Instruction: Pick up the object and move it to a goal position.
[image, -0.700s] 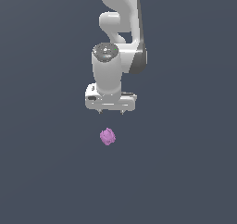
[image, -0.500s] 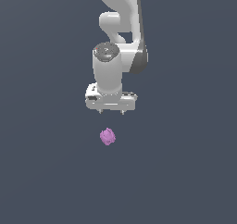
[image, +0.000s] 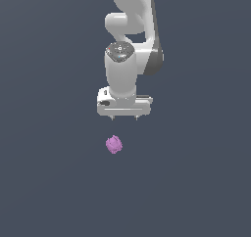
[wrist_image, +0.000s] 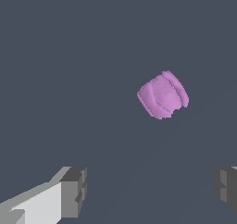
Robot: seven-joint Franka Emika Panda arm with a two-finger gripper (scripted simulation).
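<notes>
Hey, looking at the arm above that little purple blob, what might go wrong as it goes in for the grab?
1. The pink-purple blob sits apart from the open gripper, toward the exterior view's left of its middle; a straight descent may land one jaw on it rather than straddling it.
2. In the wrist view the blob looks rounded and lumpy, so it may squirt or roll out as the jaws close.

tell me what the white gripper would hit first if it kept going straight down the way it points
Probably the bare grey floor. The open white gripper points down, and the small pink-purple lumpy blob looks offset from between its fingers, though depth is unclear.
</notes>
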